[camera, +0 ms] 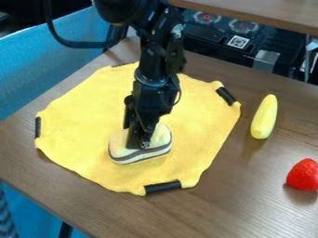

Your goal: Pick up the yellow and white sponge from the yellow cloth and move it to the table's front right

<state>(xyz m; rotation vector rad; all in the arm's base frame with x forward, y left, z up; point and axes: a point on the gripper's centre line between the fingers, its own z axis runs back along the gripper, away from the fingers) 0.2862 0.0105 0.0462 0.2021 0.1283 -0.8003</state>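
Note:
The black gripper [138, 142] hangs down over the middle of a yellow cloth [81, 121], its tip at the top of a cream and brown sandwich-like toy [158, 148]. The toy lies on the cloth, a little below its centre, and the gripper covers part of its upper side. Whether the toy is held between the fingers is hidden from this angle. Black strips mark several edges of the cloth, which lies flat on the brown wooden table [248, 195].
A yellow elongated toy [264, 117] lies right of the cloth, and a red strawberry-like toy [303, 175] is at the right edge. Behind the table stand dark equipment [217, 39] and a blue surface [37, 65]. A wooden shelf crosses the top right.

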